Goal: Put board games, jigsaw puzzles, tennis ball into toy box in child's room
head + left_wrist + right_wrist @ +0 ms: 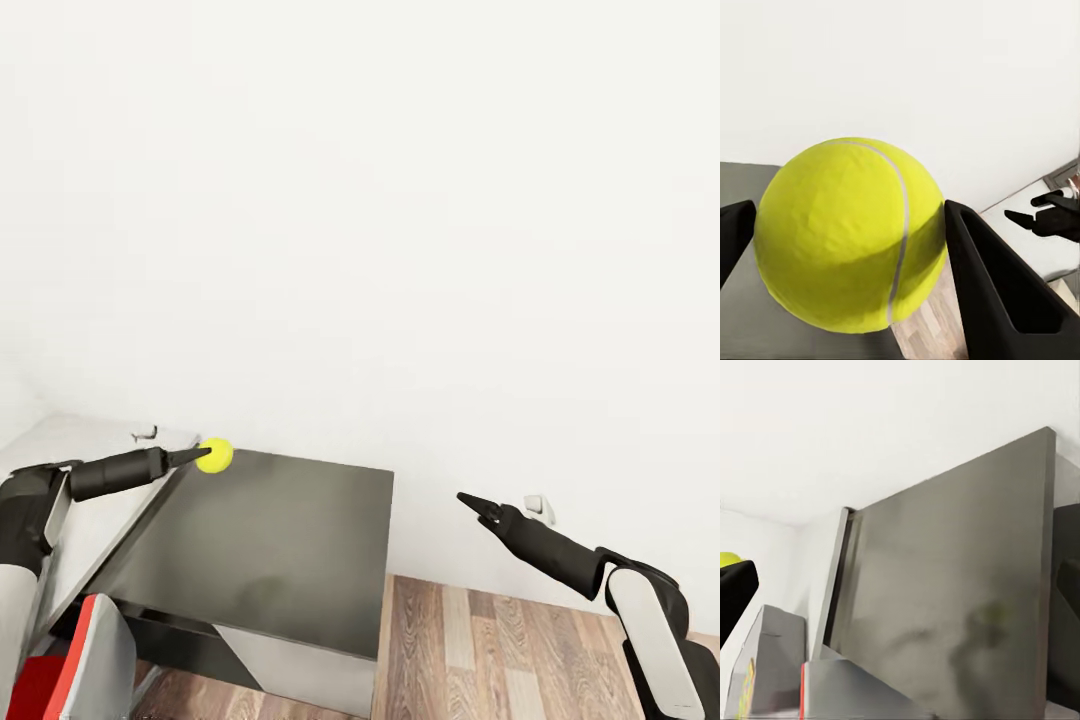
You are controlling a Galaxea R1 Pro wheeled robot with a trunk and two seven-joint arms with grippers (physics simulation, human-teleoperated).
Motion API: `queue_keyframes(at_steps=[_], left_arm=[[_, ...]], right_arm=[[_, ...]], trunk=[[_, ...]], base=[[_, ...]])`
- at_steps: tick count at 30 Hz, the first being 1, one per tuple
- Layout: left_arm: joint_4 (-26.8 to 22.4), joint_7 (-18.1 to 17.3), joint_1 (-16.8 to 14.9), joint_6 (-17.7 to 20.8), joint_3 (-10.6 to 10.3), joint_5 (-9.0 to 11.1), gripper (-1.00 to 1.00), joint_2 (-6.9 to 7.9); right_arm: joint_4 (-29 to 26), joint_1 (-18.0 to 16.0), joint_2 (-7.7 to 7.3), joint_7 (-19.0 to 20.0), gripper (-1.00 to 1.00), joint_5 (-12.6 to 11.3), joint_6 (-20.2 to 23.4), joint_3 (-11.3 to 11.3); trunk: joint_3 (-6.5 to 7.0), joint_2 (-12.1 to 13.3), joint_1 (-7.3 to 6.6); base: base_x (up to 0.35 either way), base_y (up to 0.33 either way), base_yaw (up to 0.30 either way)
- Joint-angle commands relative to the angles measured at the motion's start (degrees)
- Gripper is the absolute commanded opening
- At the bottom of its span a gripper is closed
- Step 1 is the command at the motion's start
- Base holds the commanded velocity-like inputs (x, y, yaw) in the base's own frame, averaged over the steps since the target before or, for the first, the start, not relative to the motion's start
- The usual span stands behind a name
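Note:
The yellow tennis ball hangs above the far left corner of the dark table, and my left gripper is shut on it. In the left wrist view the ball sits between both black fingers. My right gripper hovers off the table's right side, above the wooden floor, open and holding nothing. It also shows small in the left wrist view as the right gripper. A grey box with colourful markings shows at the lower left of the right wrist view.
A light grey surface adjoins the table on the left. A red and grey boxy object stands at the lower left, close to my left arm. A white wall rises behind the table. Wooden floor lies to the right.

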Motion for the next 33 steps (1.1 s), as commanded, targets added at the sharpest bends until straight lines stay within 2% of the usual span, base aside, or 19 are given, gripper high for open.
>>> queue_keyframes(at_steps=[1, 7, 9, 12, 17, 26, 30, 33], left_arm=[[-0.50, -0.16, -0.07, 1.92, 0.03, -0.15, -1.00, 0.13], [-1.92, -0.38, 0.01, 6.48, 0.21, 0.06, -1.00, 1.95], [-2.12, -1.79, 0.01, 7.83, 0.33, 0.13, -1.00, 2.33], [-2.71, -5.82, 0.04, 8.97, 0.32, 0.08, -1.00, 3.17], [-3.75, -5.82, 0.10, 10.04, 0.31, 0.23, -1.00, 5.00], [-4.08, -5.82, 0.19, 11.46, 0.38, 0.55, -1.00, 5.63], [-4.10, -5.82, 0.36, 11.54, 0.36, 3.70, -1.00, 6.37], [-4.26, -5.82, 1.76, 11.55, 0.33, 8.11, -1.00, 7.29]], right_arm=[[-0.02, -0.03, -0.06, 0.57, 1.00, 0.51, 0.24, -0.10], [0.02, -0.05, -0.11, 0.57, 1.00, 0.51, 0.24, -0.10], [0.00, -0.05, -0.19, 0.57, 1.00, 0.51, 0.27, -0.10], [0.00, -0.05, -0.13, 0.57, 1.00, 0.51, 0.25, -0.10], [0.00, -0.04, -0.12, 0.57, 1.00, 0.51, 0.25, -0.10], [-0.02, -0.05, 0.05, 0.57, 1.00, 0.51, 0.24, -0.10], [-0.02, -0.05, -0.05, 0.57, 1.00, 0.51, 0.24, -0.10], [-0.02, -0.05, -0.04, 0.57, 1.00, 0.51, 0.23, -0.10]], trunk=[[-0.12, -0.11, 0.03], [-0.12, -0.11, 0.03], [-0.12, -0.11, 0.03], [-0.12, -0.11, 0.03], [-0.12, -0.11, 0.03], [-0.12, -0.11, 0.03], [-0.12, -0.11, 0.03], [-0.12, -0.11, 0.03]], base=[[-0.001, -0.032, 0.286], [0.000, -0.010, 0.286], [0.000, -0.001, 0.286], [0.000, -0.001, 0.286], [0.000, 0.000, 0.286], [0.000, 0.000, 0.286], [0.000, 0.000, 0.286], [0.000, 0.000, 0.286]])
